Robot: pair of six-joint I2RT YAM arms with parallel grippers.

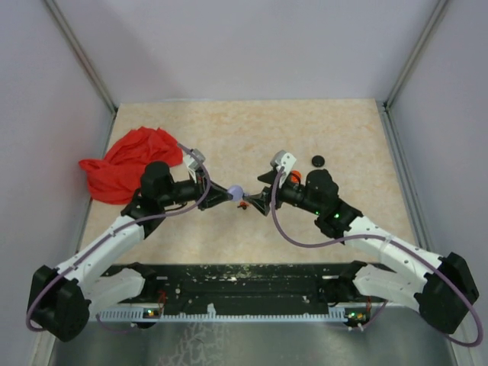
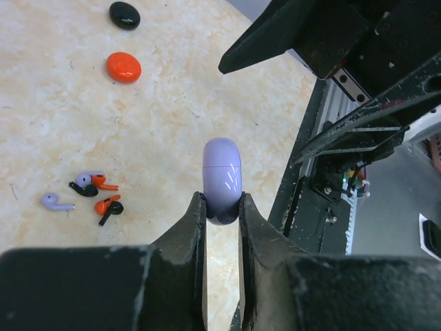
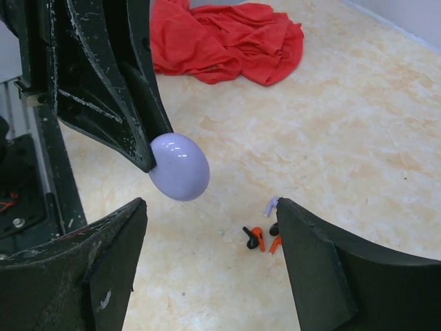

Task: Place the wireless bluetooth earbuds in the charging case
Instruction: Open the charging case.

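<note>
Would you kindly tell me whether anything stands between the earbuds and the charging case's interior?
Yes: the charging case, clamped in the left end effector, is closed, which bars the earbuds on the table from entering.

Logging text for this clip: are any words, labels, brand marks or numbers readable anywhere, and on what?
No text can be read in any view.
The lavender charging case, in the left gripper, has a plain glossy shell with no logo.
The earbuds, orange disc, black disc and red cloth carry no markings.
The white flecks on the black base plate are too small to tell whether they are text.
</note>
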